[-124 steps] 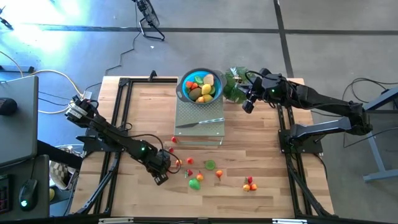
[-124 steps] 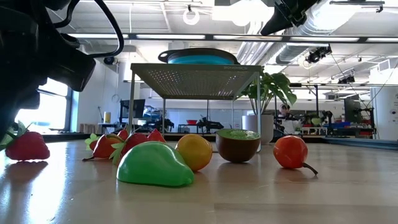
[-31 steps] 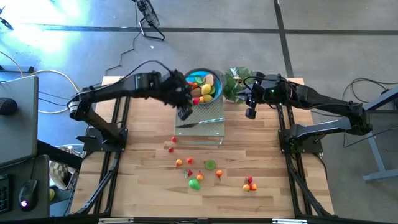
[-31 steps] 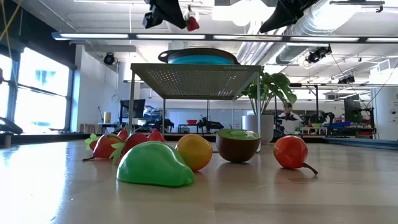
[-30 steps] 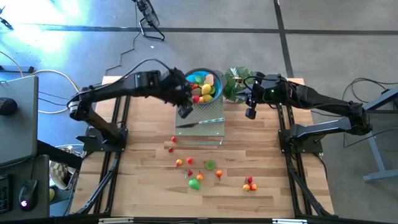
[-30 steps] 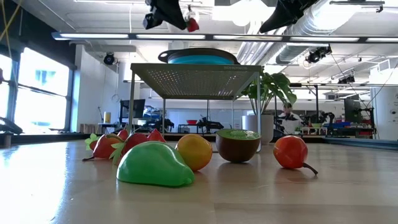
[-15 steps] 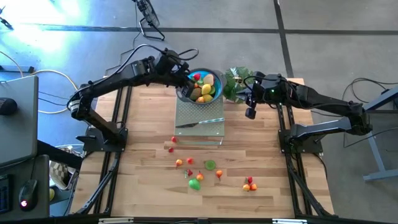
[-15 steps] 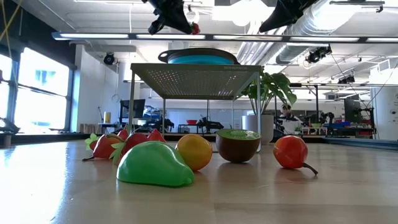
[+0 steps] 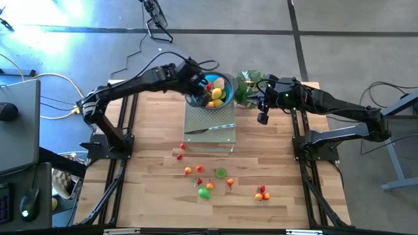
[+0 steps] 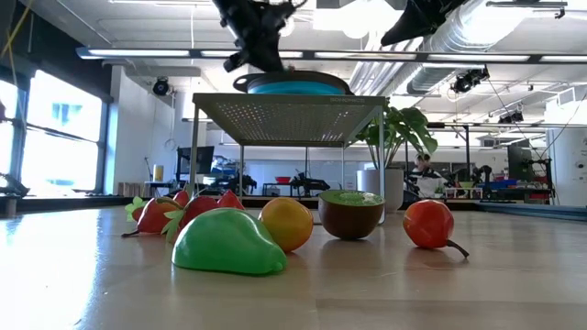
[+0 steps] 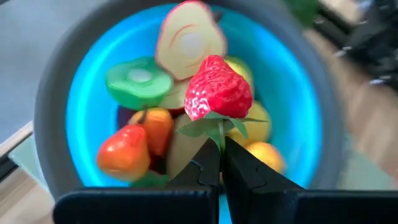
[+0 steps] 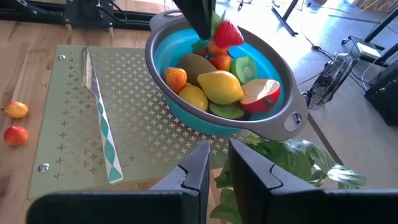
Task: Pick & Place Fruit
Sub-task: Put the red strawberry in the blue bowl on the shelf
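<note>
one strawberry (image 11: 216,87) is hanging by its green leaves in the pinched left gripper (image 11: 217,163), directly over the blue bowl (image 9: 210,92) on the rack. placing looks underway; next it needs letting go. several fruits (image 9: 208,181) are waiting on the table; the right gripper (image 12: 217,163) is hovering nearby, narrow and empty.

Blue bowl (image 9: 196,98) with grey rim, set at the far end of a perforated green rack (image 9: 210,130) raised on legs. Slim knife (image 9: 209,128) lying flat across the rack, apart from the bowl. Leafy plant (image 9: 245,88) just beside the bowl, at the table's (image 9: 274,163) far edge. Monitor (image 9: 16,124), mouse (image 9: 26,201) and cables (image 9: 46,78) off beside the table.
</note>
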You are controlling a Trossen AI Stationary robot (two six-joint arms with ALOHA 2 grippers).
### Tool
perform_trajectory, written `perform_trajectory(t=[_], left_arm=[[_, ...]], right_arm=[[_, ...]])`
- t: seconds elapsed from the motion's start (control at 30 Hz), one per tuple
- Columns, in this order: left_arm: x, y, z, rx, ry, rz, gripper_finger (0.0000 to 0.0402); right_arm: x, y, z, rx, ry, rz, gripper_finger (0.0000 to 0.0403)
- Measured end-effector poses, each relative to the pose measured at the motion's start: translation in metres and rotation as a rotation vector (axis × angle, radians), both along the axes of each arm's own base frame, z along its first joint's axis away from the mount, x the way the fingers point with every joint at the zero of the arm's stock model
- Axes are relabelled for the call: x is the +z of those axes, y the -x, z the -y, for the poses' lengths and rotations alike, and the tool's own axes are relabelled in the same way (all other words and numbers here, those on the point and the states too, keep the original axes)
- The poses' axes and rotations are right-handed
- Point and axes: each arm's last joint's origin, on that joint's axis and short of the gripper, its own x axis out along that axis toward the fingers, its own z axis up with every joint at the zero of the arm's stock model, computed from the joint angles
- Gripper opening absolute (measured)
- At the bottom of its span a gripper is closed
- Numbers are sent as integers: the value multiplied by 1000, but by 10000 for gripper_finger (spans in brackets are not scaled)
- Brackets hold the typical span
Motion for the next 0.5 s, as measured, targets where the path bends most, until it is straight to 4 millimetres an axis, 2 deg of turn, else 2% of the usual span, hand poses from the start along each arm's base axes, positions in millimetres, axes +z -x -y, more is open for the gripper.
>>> perform_trajectory(t=[0.2, 0.5], left_arm=[[-17, -12, -6, 27, -5, -58, 0], [-19, -13, -8, 47, -20, -65, 12]], right_arm=[[0, 0, 0, 0, -1, -3, 52], [0, 0, 0, 0, -1, -3, 52]])
